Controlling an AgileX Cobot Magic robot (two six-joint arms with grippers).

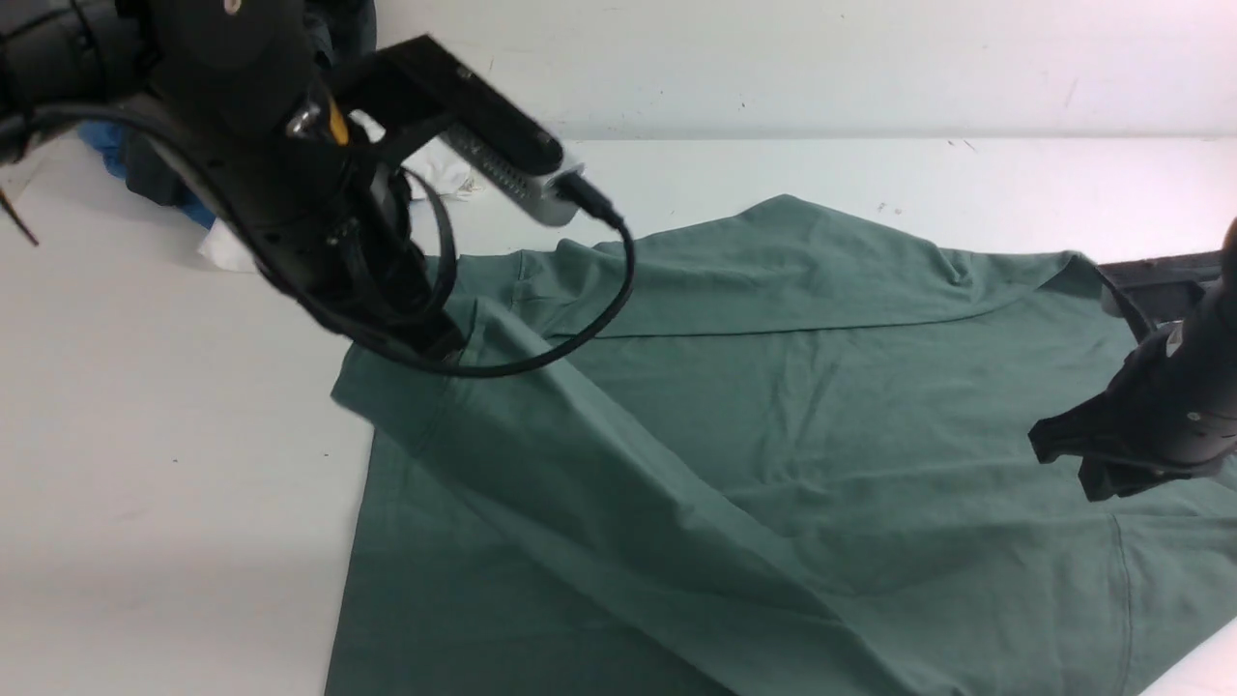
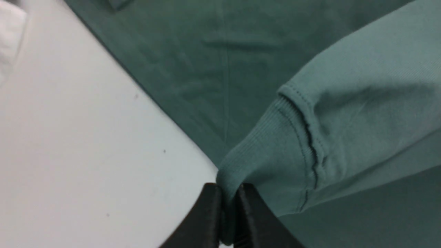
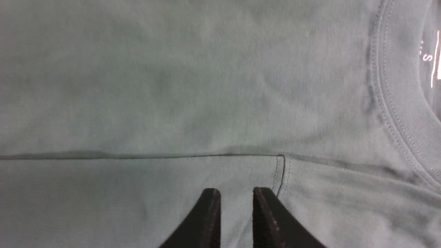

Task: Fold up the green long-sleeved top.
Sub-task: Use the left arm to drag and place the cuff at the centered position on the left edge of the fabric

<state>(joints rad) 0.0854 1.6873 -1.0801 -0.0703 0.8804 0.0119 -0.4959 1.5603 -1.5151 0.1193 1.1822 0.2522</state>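
The green long-sleeved top [image 1: 773, 406] lies spread over the white table [image 1: 145, 435]. My left gripper [image 1: 440, 348] is shut on the ribbed cuff [image 2: 262, 155] of one sleeve and holds it lifted above the top's left edge; the sleeve [image 1: 580, 483] drapes diagonally across the body. In the left wrist view the jaws [image 2: 228, 196] pinch the cuff's edge. My right gripper [image 1: 1063, 462] hovers low over the top's right side. In the right wrist view [image 3: 236, 199] its jaws are almost together with nothing between them, beside a fold edge [image 3: 137, 156] and near the crew-neck collar [image 3: 396, 103] with its white label [image 3: 434, 58].
A heap of blue [image 1: 106, 145] and white cloth [image 1: 227, 246] lies at the back left behind my left arm. My dark right arm is at the right edge, partly over the top. A wall runs along the table's back.
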